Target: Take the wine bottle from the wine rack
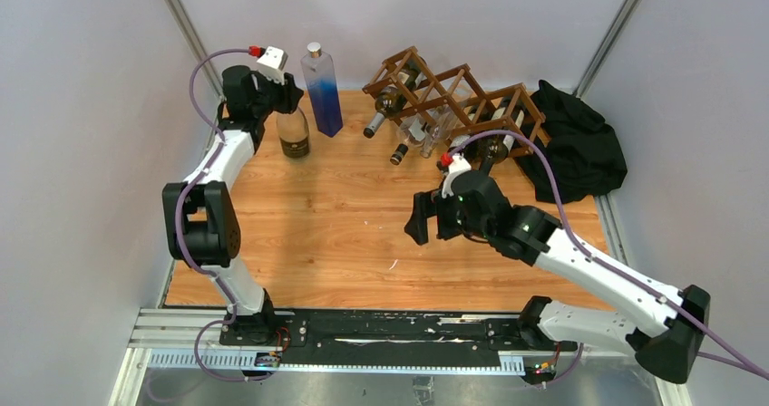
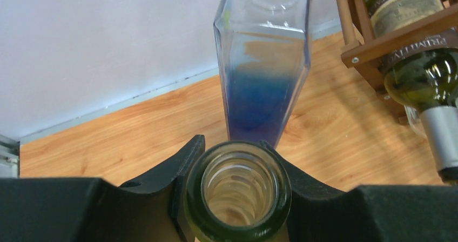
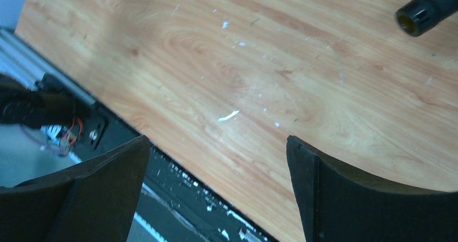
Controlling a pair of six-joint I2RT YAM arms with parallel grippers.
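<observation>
A green wine bottle [image 1: 293,136] stands upright on the wooden table at the back left, apart from the wine rack [image 1: 453,93]. My left gripper [image 1: 288,101] is shut on its neck. In the left wrist view its open mouth [image 2: 237,199] sits between the two black fingers. The brown lattice rack [image 2: 378,47] at the back holds other bottles [image 1: 390,102] lying on their sides. Over the middle of the table my right gripper [image 1: 419,217] stands open and holds nothing. Bare wood and the black rail at the table's edge show between its fingers [image 3: 217,142].
A tall clear bottle with blue liquid [image 1: 322,89] stands right beside the held bottle, also close in front of the left wrist [image 2: 264,80]. A black cloth heap [image 1: 580,143] lies right of the rack. A dark bottle neck [image 3: 426,9] sticks out toward the right gripper.
</observation>
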